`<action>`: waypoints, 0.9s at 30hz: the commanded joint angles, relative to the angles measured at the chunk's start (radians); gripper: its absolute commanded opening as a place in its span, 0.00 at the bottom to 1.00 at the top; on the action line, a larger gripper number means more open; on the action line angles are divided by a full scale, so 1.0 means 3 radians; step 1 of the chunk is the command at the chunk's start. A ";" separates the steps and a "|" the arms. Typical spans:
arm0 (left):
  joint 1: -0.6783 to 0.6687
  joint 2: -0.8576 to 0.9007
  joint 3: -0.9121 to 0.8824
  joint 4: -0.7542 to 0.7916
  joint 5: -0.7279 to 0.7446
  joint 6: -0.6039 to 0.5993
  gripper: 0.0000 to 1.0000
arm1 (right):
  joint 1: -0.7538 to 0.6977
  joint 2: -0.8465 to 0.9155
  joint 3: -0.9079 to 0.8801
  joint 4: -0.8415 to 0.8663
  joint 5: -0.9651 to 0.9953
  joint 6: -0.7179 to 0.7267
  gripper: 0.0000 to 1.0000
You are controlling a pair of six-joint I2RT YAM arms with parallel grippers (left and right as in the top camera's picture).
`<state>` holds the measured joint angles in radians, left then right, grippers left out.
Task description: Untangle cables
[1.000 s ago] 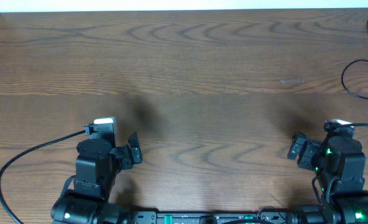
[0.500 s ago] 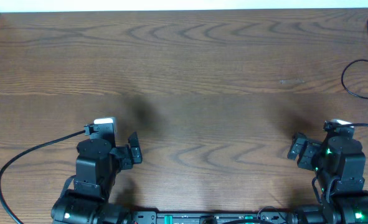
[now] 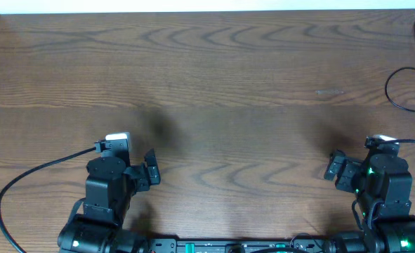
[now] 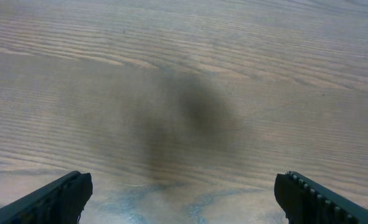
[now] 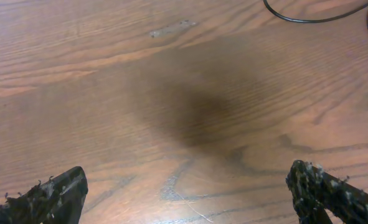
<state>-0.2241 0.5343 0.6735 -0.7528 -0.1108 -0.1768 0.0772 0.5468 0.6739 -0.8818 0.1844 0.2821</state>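
A thin black cord (image 3: 387, 90) lies in a loop at the table's far right edge, partly out of frame; I cannot tell whether it is the black cable or an arm's wire. Part of it shows at the top of the right wrist view (image 5: 302, 21). The white cable is out of view. My left gripper (image 3: 149, 171) is open and empty high over bare wood near the front edge; its fingers show wide apart in the left wrist view (image 4: 184, 199). My right gripper (image 3: 336, 167) is open and empty too (image 5: 190, 196), well short of the cord.
The wooden table (image 3: 214, 84) stretches to a white strip at the back. A thicker black wire (image 3: 24, 176) runs from the left arm in an arc over the front left. A pale scuff (image 3: 328, 91) marks the wood at the right.
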 commanded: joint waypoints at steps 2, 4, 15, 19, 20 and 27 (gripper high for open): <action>0.0014 -0.0024 -0.0004 -0.0009 -0.0043 -0.0014 0.98 | 0.0017 -0.0011 -0.0006 -0.0006 0.0064 0.0031 0.99; 0.0014 -0.0027 -0.0004 -0.0009 -0.0045 -0.0011 0.98 | 0.0017 -0.0011 -0.0006 -0.0006 0.0064 0.0031 0.99; 0.0018 -0.0202 -0.0008 -0.0037 -0.0046 -0.0001 0.98 | 0.0017 -0.0011 -0.0006 -0.0006 0.0064 0.0031 0.99; 0.0047 -0.0441 -0.0008 -0.0139 -0.0046 -0.0001 0.98 | 0.0017 -0.0011 -0.0006 -0.0006 0.0064 0.0031 0.99; 0.0069 -0.0487 -0.0008 -0.0182 -0.0046 -0.0001 0.98 | 0.0017 -0.0011 -0.0006 -0.0006 0.0064 0.0031 0.99; 0.0338 -0.0820 -0.0014 -0.0421 -0.0045 -0.0003 0.98 | 0.0017 -0.0011 -0.0006 -0.0006 0.0064 0.0031 0.99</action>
<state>-0.1623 0.3378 0.6735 -0.8604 -0.1112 -0.1795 0.0772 0.5468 0.6739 -0.8825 0.1860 0.2821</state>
